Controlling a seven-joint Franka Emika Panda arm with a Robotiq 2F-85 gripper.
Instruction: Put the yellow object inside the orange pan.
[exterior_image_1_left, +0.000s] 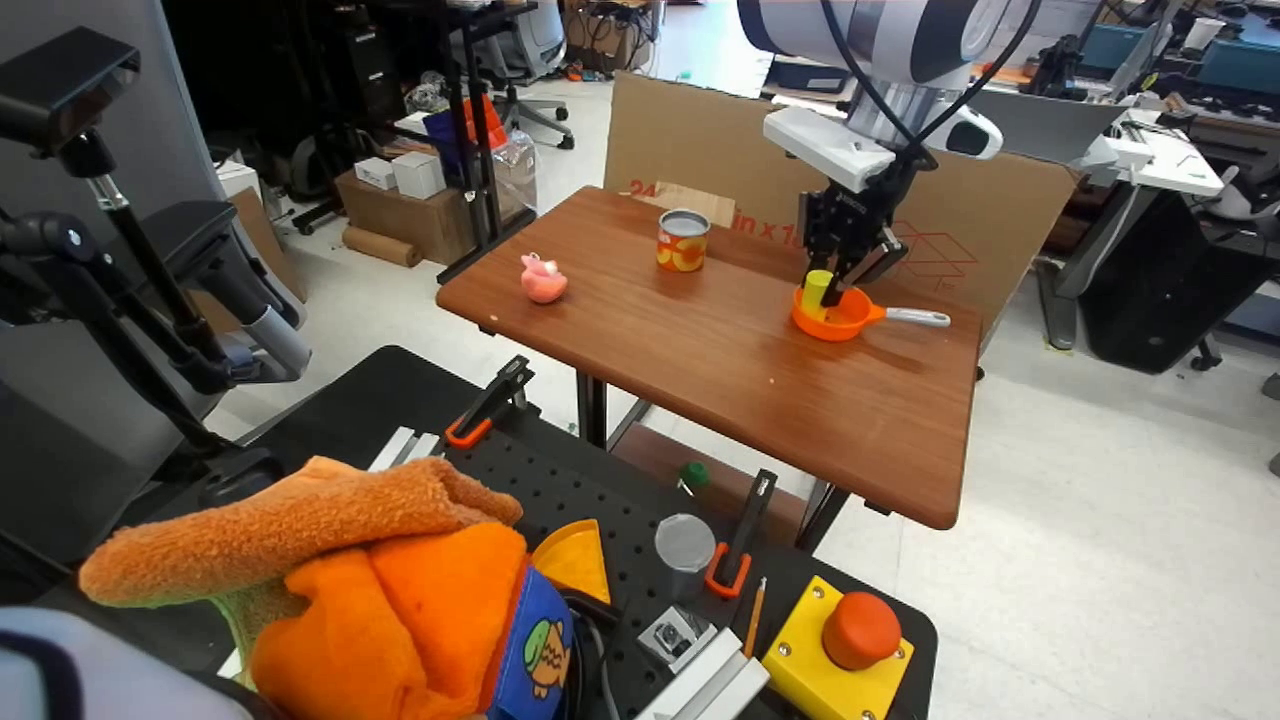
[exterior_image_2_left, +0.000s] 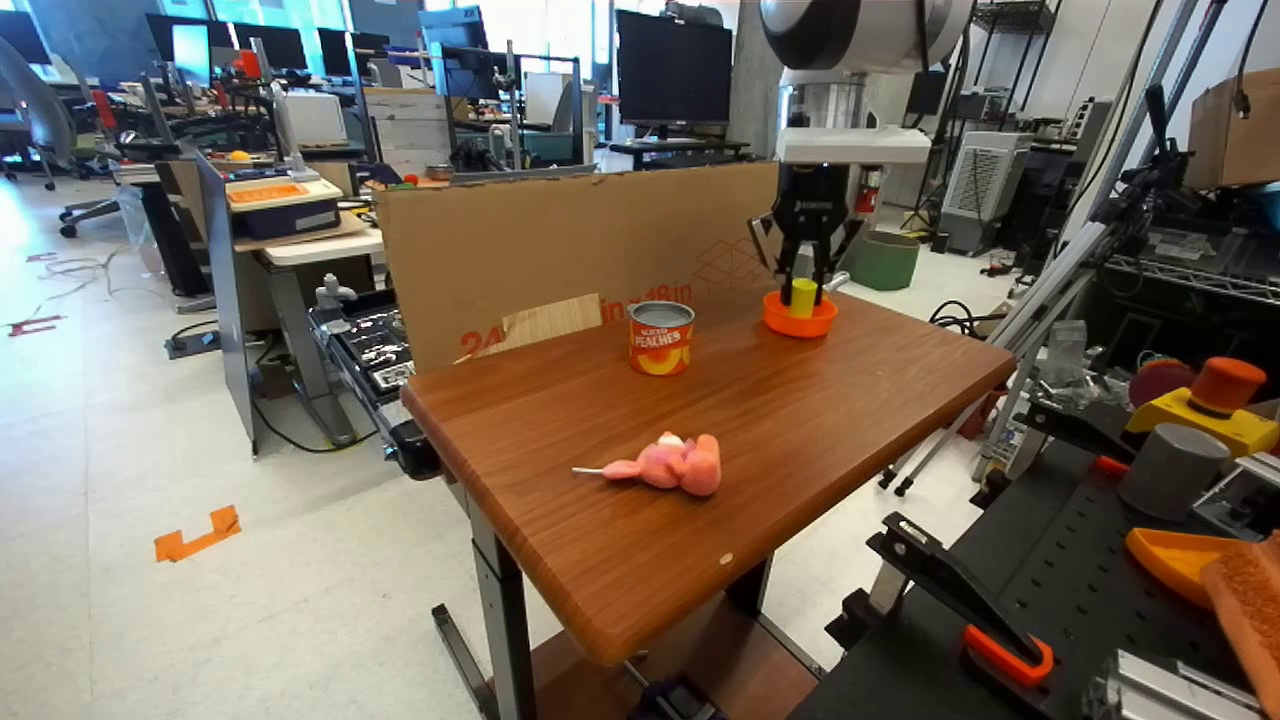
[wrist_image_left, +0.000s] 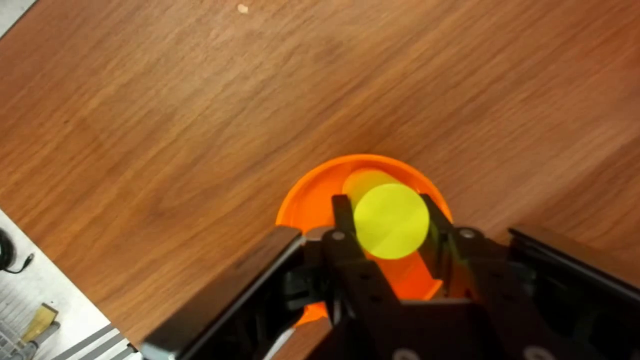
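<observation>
With the black two-fingered hand (wrist_image_left: 386, 202), you are releasing the bright yellow, plastic-looking cylinder (wrist_image_left: 391, 222), its lower end reaching inside the shallow, round, orange plastic-looking pan (exterior_image_2_left: 800, 327). The cylinder is probably feeling light, stiff and slightly slippery, so it is best pinched squarely at mid-height.
</observation>
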